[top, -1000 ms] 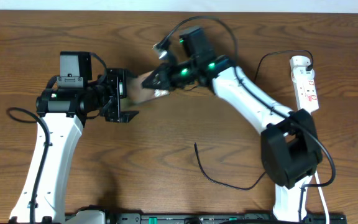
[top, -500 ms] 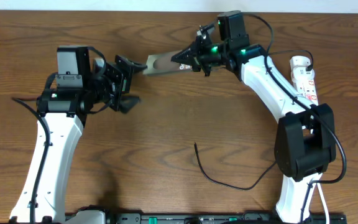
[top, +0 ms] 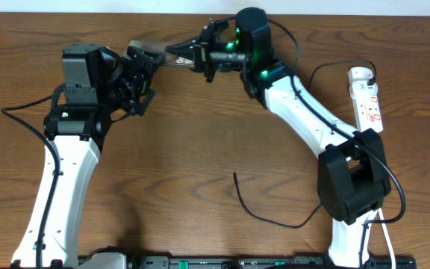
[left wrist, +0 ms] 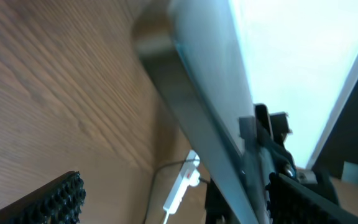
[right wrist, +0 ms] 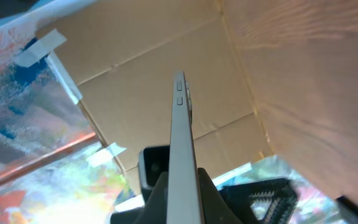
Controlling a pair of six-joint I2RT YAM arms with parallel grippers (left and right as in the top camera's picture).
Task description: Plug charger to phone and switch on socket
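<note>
Clenching one phone [top: 163, 54] edge-on over the far side of the table [top: 200, 149], the right gripper [top: 189, 54] faces the left gripper [top: 146, 77], which gapes wide at its other end, holding nothing. One charger [top: 263, 219] lies loose near the front, one socket [top: 367, 101] at the right edge; the right arm [top: 304, 119] stretches between phone and socket

Wooden table [top: 170, 164] with black charger [top: 246, 210] and white socket [top: 368, 101] on top.

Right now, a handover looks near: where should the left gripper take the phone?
Likely the phone by its free end, from the left, jaws across the flat faces: the right gripper clamps the other end, and the open left gripper is near.
</note>
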